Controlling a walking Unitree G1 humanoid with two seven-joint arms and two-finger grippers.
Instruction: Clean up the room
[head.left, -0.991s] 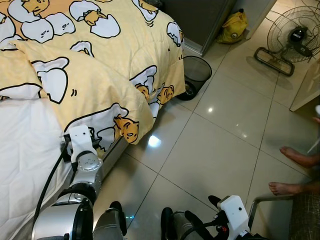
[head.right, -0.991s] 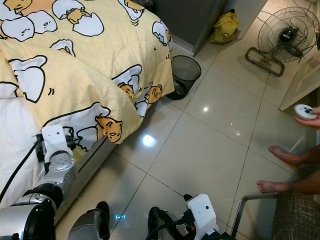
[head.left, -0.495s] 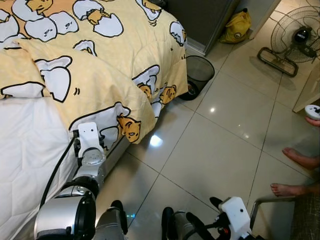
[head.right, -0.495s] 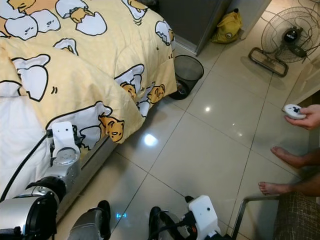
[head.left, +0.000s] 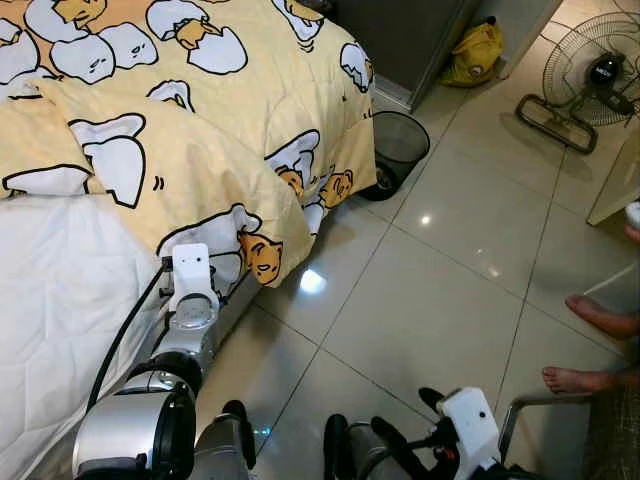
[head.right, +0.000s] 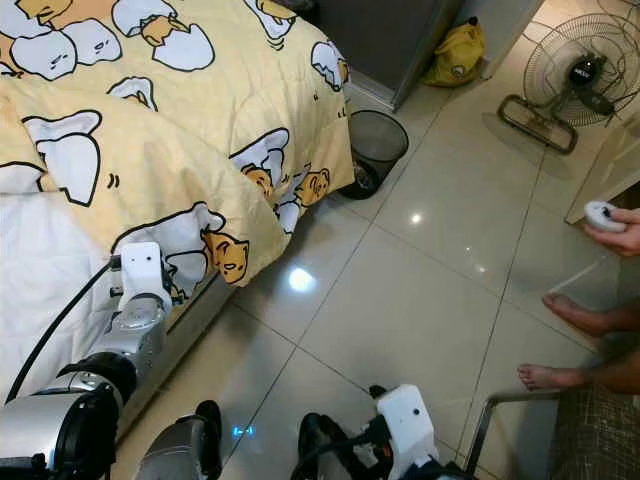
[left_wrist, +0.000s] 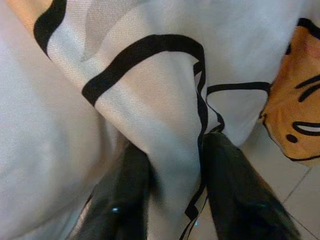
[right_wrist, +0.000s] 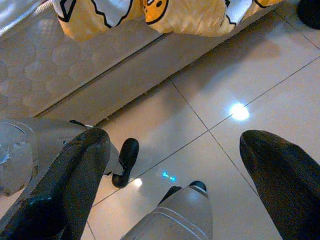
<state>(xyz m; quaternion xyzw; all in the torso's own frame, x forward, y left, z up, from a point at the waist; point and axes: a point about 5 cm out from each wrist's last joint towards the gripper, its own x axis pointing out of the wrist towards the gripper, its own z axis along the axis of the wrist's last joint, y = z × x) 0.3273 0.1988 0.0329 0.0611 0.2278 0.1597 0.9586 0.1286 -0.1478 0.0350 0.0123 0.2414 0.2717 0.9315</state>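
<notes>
Left hand (left_wrist: 172, 195) moved right along bed edge, pinching quilt (left_wrist: 165, 125) fold between fingers

The left gripper (left_wrist: 172, 187) has its 2 black fingers (left_wrist: 125, 200) cut by the frame's lower edge, and a fold of the yellow blanket (head.left: 200, 130) pinched between them hides their inner faces. From the head views that gripper sits tucked behind its white wrist housing (head.left: 190, 272), over the blanket's edge. The blanket runs off the top and left borders. The right gripper (right_wrist: 180, 175) shows the tips of its spread fingers, bases cropped. At the right border, a person's hand (head.right: 620, 232) and feet (head.right: 580, 345) are sliced off; the small white object (head.right: 601, 214) in that hand is too small to identify. The fan (head.left: 590, 75) loses its right side to the edge.
</notes>
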